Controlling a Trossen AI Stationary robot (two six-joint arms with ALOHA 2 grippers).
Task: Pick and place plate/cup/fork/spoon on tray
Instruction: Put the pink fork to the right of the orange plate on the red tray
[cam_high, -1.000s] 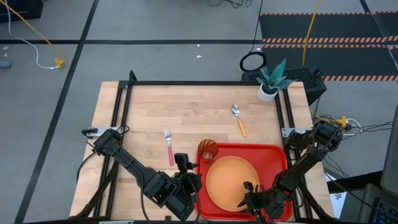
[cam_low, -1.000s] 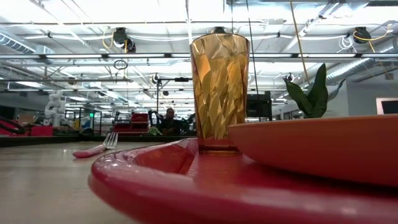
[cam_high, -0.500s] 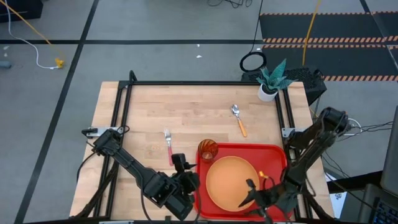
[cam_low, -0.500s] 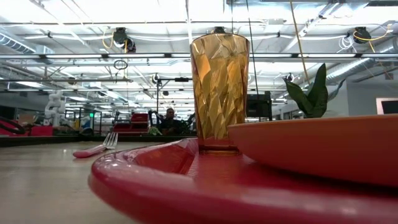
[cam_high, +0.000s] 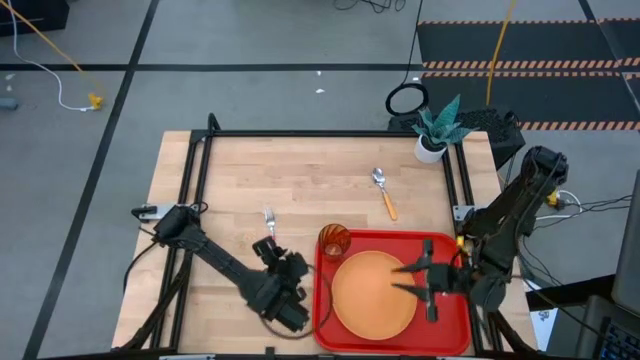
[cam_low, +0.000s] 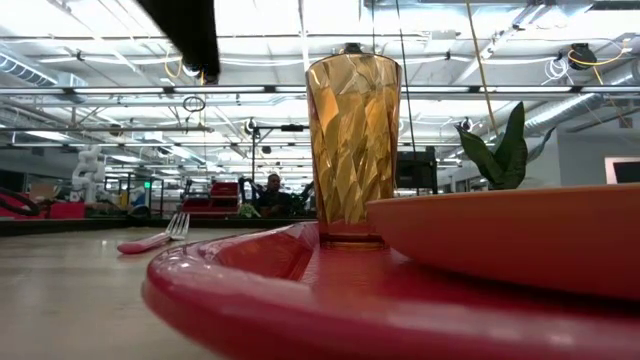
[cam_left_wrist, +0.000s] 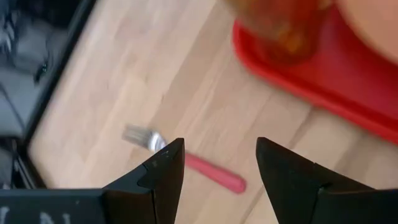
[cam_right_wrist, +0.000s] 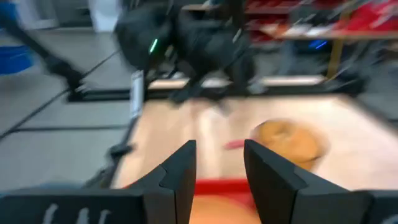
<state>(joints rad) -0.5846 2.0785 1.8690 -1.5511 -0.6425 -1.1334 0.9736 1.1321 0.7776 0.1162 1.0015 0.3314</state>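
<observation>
Leftmost, the pinkish-red-handled metal fork lies on the wooden table, the left gripper open beside it. Rightward, the amber tumbler and round orange plate sit on the red tray; the right gripper hovers open above the plate.

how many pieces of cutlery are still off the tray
2: the fork lies on the wood left of the tray, near the left gripper; the spoon lies beyond the tray's far edge.

cup blurred, cut off by edge
</observation>
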